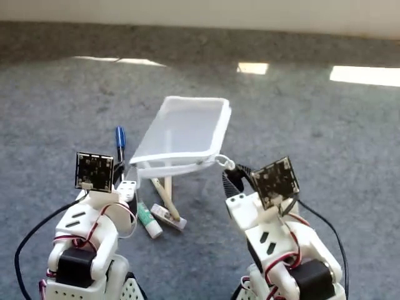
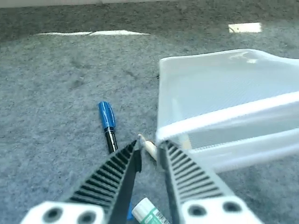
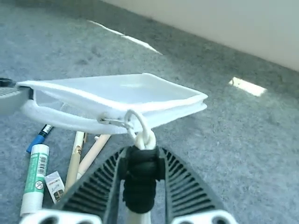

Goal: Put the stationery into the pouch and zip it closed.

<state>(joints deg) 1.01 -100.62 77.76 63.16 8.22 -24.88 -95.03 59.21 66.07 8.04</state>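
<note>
Surface: grey, rough-napped carpet-like cover [image 1: 312, 144], with sunlit patches along its far side.
Pouch: flat, rectangular white mesh pouch [image 1: 181, 128]. It is translucent and soft-sided, and its near edge is raised off the cover.
Left pincer: left gripper [image 2: 149, 149] at the pouch's 7 o'clock corner, ribbed jaws drawn to a narrow slit, apparently pinching the corner seam.
Right pincer: right gripper [image 3: 142, 155] at the 5 o'clock corner, clamped on the black knurled zip pull [image 3: 140, 186], which hangs from a white cord loop [image 3: 144, 139].
Stationery: slim blue-capped pen [image 2: 106, 116] at the pouch's 9 o'clock. A white glue stick with a green label [image 3: 35, 177], two pale wooden pencils [image 3: 74, 158] and a small white labelled block [image 3: 55, 185] lie at 6 to 7 o'clock, partly under the raised edge.
Risk, order: every piece lies outside the pouch — drawing the zip now would shut them out.
Risk, grip: the limp mesh could slip from the left pinch and sag, closing the mouth.
Risk, rolling: the round pen, pencils and glue stick would probably roll if nudged.
</note>
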